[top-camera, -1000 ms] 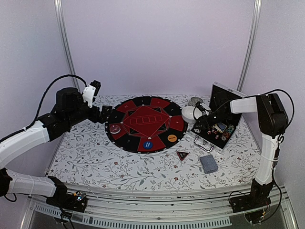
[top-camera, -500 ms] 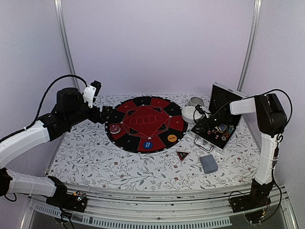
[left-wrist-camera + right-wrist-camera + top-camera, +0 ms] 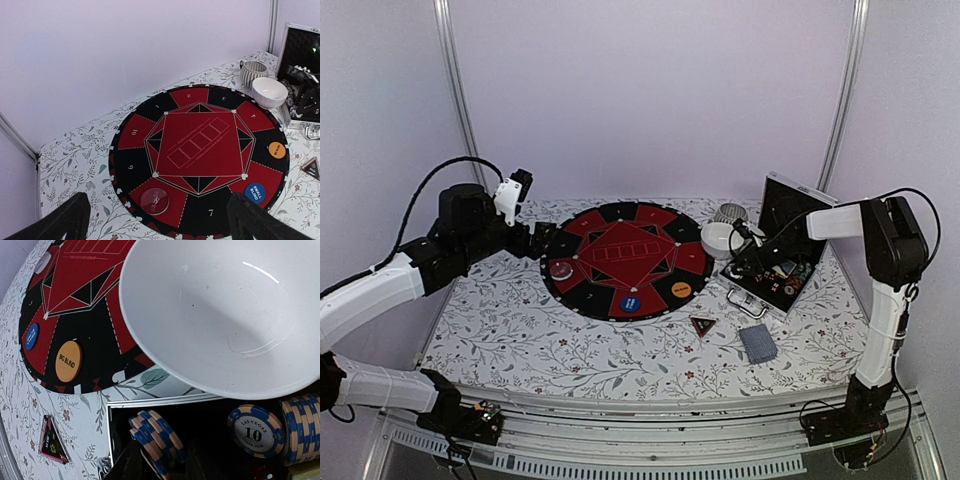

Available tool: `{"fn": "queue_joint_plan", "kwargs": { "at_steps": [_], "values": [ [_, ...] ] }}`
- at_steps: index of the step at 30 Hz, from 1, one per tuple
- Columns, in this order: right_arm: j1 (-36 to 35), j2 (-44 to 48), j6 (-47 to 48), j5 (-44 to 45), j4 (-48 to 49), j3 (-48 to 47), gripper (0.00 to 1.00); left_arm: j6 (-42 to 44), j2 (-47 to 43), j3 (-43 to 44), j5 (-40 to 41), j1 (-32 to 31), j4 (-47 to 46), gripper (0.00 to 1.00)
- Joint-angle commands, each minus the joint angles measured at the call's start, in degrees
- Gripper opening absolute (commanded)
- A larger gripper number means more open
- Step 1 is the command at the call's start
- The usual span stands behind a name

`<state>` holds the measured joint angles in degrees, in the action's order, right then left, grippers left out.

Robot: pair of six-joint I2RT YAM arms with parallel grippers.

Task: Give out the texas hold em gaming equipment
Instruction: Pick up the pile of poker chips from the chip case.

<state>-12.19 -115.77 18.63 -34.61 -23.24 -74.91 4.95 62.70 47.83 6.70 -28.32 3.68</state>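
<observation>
In the right wrist view my right gripper (image 3: 162, 462) reaches into the black case (image 3: 790, 225) and is shut on a short, tilted stack of blue-and-orange poker chips (image 3: 157, 437). More chips (image 3: 256, 431) lie to its right in the case. A clear red disc (image 3: 561, 269), a blue disc (image 3: 630, 301) and an orange disc (image 3: 681, 289) lie on the round red-black mat (image 3: 625, 225). The triangular marker (image 3: 703, 325) and the deck of cards (image 3: 758, 343) rest on the cloth in front. My left gripper (image 3: 160, 225) hangs open over the mat's left edge, holding nothing.
A white bowl (image 3: 720, 238) stands between the mat and the case, very close above my right gripper in the right wrist view. A striped cup (image 3: 730, 212) sits behind it. The case lid (image 3: 782, 205) stands upright. White walls close in the back and sides.
My right gripper's fingers have drawn in around the chip stack inside the case, and the arm has shifted slightly. The left arm has not moved.
</observation>
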Motion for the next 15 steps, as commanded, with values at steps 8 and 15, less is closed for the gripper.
{"fn": "queue_joint_plan", "kwargs": {
  "at_steps": [8, 15],
  "values": [
    [-1.5, 0.7, -1.8, -1.9, 1.2, -0.8, 0.3, 0.7, -0.4, -0.6, -0.4, 0.6, -1.3, 0.98],
    [-2.6, -1.1, -2.1, -0.6, 1.1, -2.0, 0.35, 0.6, -0.3, -0.7, -0.5, 0.6, -1.4, 0.98]
  ]
}}
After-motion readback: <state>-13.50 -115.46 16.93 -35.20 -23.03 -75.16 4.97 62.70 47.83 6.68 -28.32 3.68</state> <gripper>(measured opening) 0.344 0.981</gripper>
